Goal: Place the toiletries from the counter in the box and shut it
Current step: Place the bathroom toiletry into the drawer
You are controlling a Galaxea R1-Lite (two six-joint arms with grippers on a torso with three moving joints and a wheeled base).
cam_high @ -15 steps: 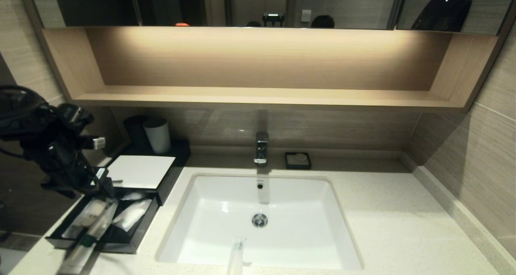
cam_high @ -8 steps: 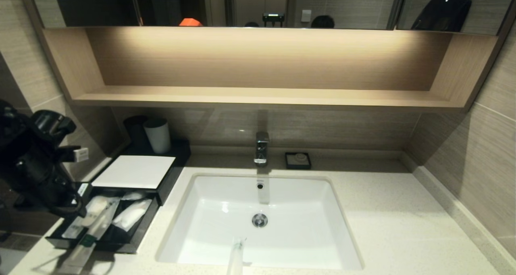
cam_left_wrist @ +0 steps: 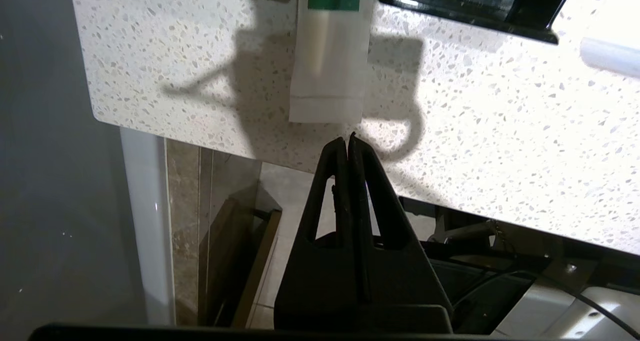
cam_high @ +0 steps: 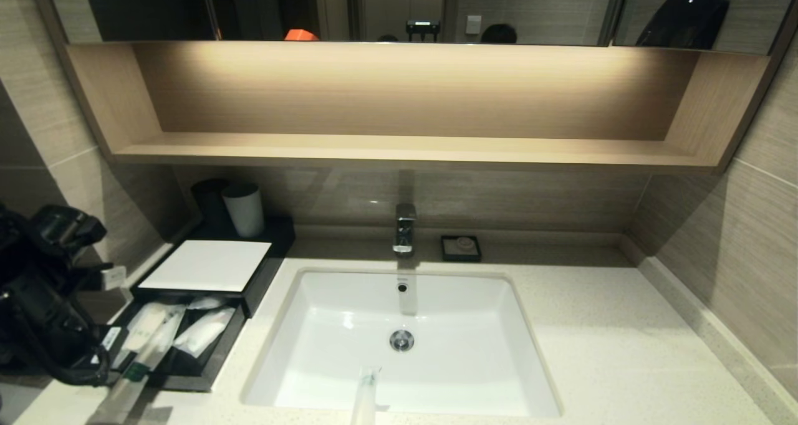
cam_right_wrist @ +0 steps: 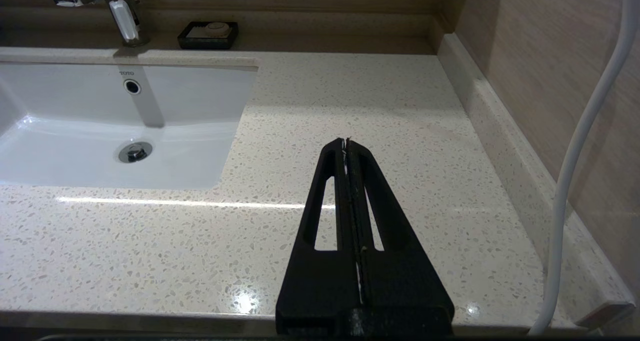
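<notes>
Left end effector (cam_left_wrist: 348, 140) closed, empty — held just off the counter (cam_left_wrist: 475, 131) edge, near the green-marked packet (cam_left_wrist: 330, 56); right end effector (cam_right_wrist: 347, 143) closed over the counter.

Lit wooden wall shelf (cam_high: 399, 144) under mirrors (cam_high: 262, 7), beige tiled walls (cam_high: 735, 225).

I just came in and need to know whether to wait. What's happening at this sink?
The robot is tidying toiletries into the black box, whose drawer is open. One green-marked packet lies half in the drawer, its end sticking out onto the counter; another packet lies at the sink's front edge. The left gripper hangs shut and empty by the first packet's end. The right gripper is shut over bare counter.
</notes>
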